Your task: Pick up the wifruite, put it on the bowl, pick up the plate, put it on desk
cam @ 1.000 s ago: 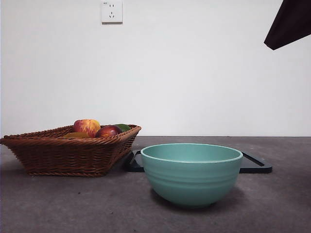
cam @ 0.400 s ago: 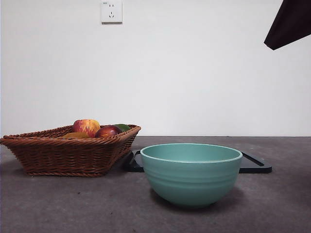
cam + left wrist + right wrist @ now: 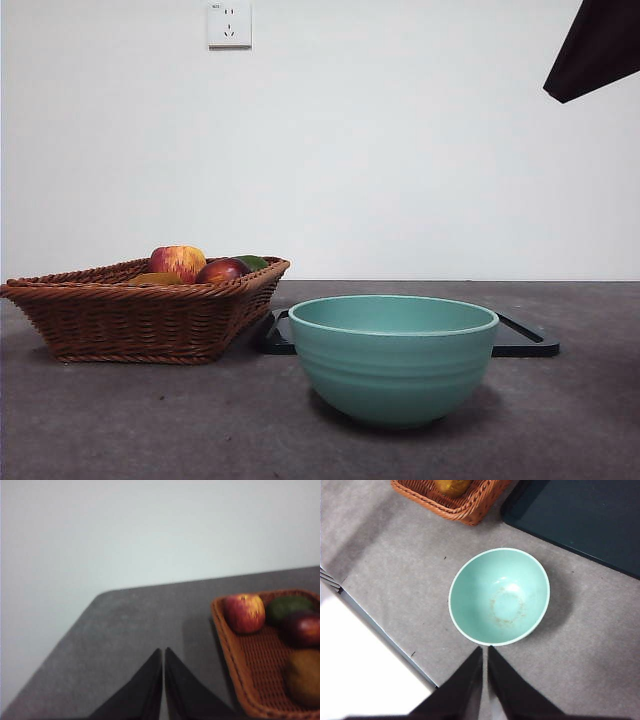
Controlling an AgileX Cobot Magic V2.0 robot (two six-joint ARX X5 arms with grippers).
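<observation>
My left pincer (image 3: 163, 652) hangs with its two black jaws pressed together on nothing, above the desk (image 3: 130, 630) beside the wicker basket (image 3: 235, 665). From this wrist I see four fruits in the basket: a red-and-yellow streaked apple (image 3: 244, 612) in its corner, a dark green fruit (image 3: 288, 606), a dark red fruit (image 3: 302, 629), and the ochre-brown wifruite (image 3: 303, 677) lying against the basket's rim. It is blurred, so its long axis seems to run along that rim, though I cannot be sure.

My right pincer (image 3: 485, 652) is also closed and empty, high over the near edge of the desk, just short of the teal bowl (image 3: 485, 575), which stands upright, its mouth open upward. This wrist alone shows a brownish ring inside the bowl.

The front view alone shows a white wall socket (image 3: 230, 24); its small print is unreadable. Behind the bowl lies a flat dark plate (image 3: 525, 340).
</observation>
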